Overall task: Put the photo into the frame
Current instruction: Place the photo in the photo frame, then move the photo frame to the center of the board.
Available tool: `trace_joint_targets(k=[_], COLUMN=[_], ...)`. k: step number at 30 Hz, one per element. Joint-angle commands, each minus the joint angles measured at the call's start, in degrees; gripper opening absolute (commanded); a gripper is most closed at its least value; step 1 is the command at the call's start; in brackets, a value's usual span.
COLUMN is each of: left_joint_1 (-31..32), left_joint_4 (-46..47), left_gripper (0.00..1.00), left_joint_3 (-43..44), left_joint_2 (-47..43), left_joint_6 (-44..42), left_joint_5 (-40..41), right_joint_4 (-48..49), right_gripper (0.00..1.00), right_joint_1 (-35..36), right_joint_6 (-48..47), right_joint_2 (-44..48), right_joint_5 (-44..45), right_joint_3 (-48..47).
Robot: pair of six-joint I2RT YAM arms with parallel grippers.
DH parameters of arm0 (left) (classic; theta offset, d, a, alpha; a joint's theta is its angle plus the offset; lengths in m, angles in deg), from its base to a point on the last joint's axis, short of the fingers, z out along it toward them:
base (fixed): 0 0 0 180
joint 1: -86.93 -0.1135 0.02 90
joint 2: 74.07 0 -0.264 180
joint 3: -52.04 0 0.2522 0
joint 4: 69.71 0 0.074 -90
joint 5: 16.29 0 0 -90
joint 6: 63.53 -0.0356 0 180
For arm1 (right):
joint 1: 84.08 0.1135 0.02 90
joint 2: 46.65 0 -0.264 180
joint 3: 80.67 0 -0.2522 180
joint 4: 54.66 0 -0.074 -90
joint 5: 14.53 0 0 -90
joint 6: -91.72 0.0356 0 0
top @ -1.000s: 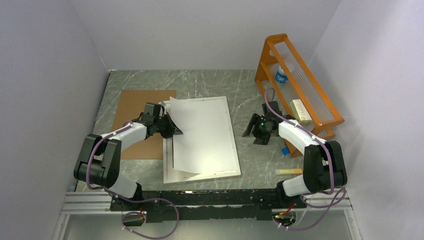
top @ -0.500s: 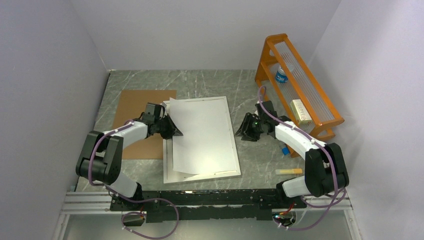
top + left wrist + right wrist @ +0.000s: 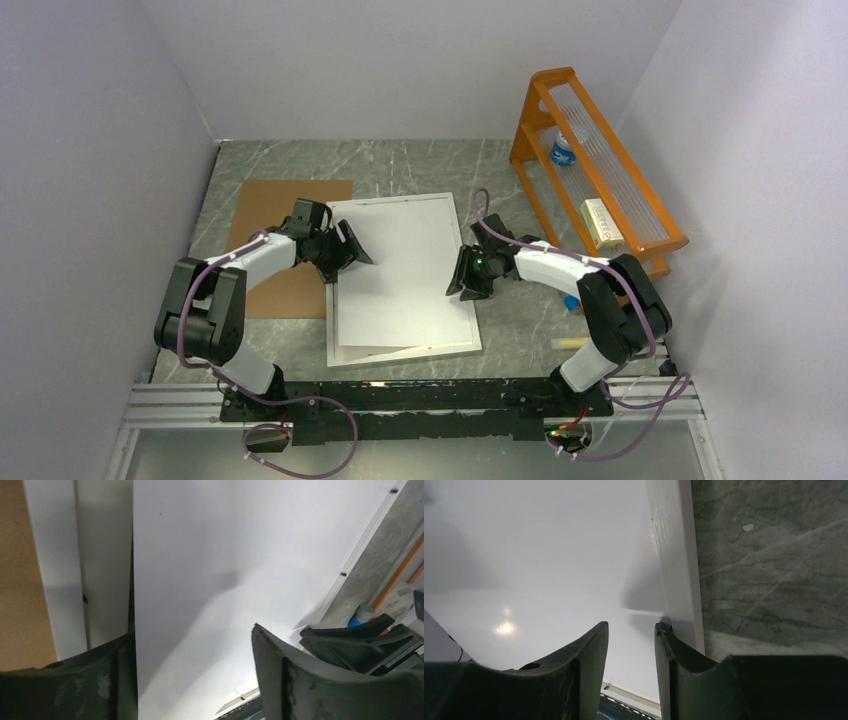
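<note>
The frame (image 3: 400,357) is laid flat on the table (image 3: 400,165), roughly at its middle, with its long sides running from the near edge toward the far edge. The photo (image 3: 400,270) is spread over it with the plain white reverse upward; most of the frame's opening is covered, and a strip of the frame is left showing along the near side and the left side. The sheet is set slightly askew to the frame.

The left gripper (image 3: 345,250) is placed over the far left part of the photo. Its fingers (image 3: 310,680) are spread wide and nothing is held between them; only the white sheet is seen below the gap.

The right gripper (image 3: 462,280) is brought down at the right side of the frame, about halfway along it. Its fingers (image 3: 584,655) are parted by a narrow gap only, above the line where the sheet meets the frame's right border. Nothing is seen clamped there, and whether the tips touch the surface cannot be told.

A brown board (image 3: 275,215) is laid flat just left of the frame, under the left arm. An orange rack (image 3: 640,225) is stood at the far right corner of the table
</note>
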Motion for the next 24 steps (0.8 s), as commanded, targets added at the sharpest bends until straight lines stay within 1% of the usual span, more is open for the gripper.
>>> trace_joint_targets(k=[1,5,8,13,20,24], left_joint_1=[0.07,0.07,0.07,0.0,-0.28,-0.71], left_joint_4=[-7.75,-15.31,-19.13,-21.78,-22.45,-21.2], left_gripper=[0.81,0.88,0.89,0.89,0.88,0.88], left_joint_3=[4.76,7.66,8.91,10.19,10.06,8.79], left_joint_2=[-1.09,-2.26,-3.62,-5.19,-4.21,-3.86], left_joint_6=[1.27,1.64,0.75,-1.33,-2.57,-3.76], left_joint_5=[4.14,8.97,13.25,16.6,16.69,14.06], right_joint_4=[-1.56,-2.56,-2.09,-0.7,1.25,1.78], right_gripper=[0.43,0.43,0.43,0.43,0.44,0.47], right_joint_1=[0.53,0.63,0.68,0.67,0.8,0.78], right_joint_6=[0.55,0.76,1.01,0.98,0.44,-0.68], right_joint_2=[-1.19,-1.59,-1.24,-0.03,3.93,6.63], right_joint_5=[4.17,6.12,6.28,5.34,3.11,2.04], right_joint_3=[-2.56,-2.57,-2.22,-2.0,-2.58,-2.79])
